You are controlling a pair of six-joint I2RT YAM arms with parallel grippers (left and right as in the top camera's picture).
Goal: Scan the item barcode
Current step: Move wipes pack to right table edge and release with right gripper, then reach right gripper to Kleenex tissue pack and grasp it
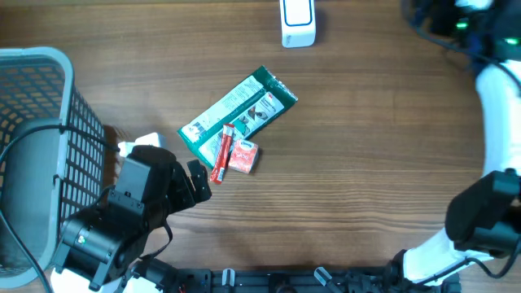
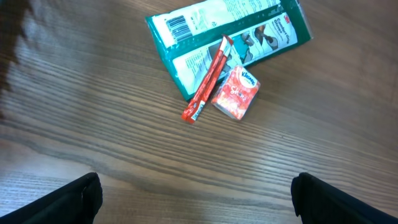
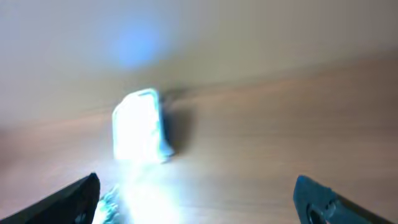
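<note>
The left pincer [image 2: 196,198] hangs released above the desk [image 2: 93,112]. Its two dark fingers sit wide apart at the bottom corners of the left wrist view, with nothing between them. Just beyond lie a red stick [image 2: 207,79] and a red tissue pack [image 2: 236,92], side by side. The stick's far end lies over the edge of a green packet [image 2: 205,31], and the pack sits right at that edge. Only this view shows the packet's barcode [image 2: 178,26], face up near one end; from overhead it is too small to read.

The overhead view alone shows a grey basket [image 1: 37,98] at the left edge beside the left arm. It also shows the white scanner [image 1: 297,22] at the far edge, well apart from the three items.

The right wrist view is blurred. The right pincer [image 3: 198,194] is released and empty, and the scanner is a bright white block ahead of it. The desk is brown wood grain, with a pale blurred band beyond it.
</note>
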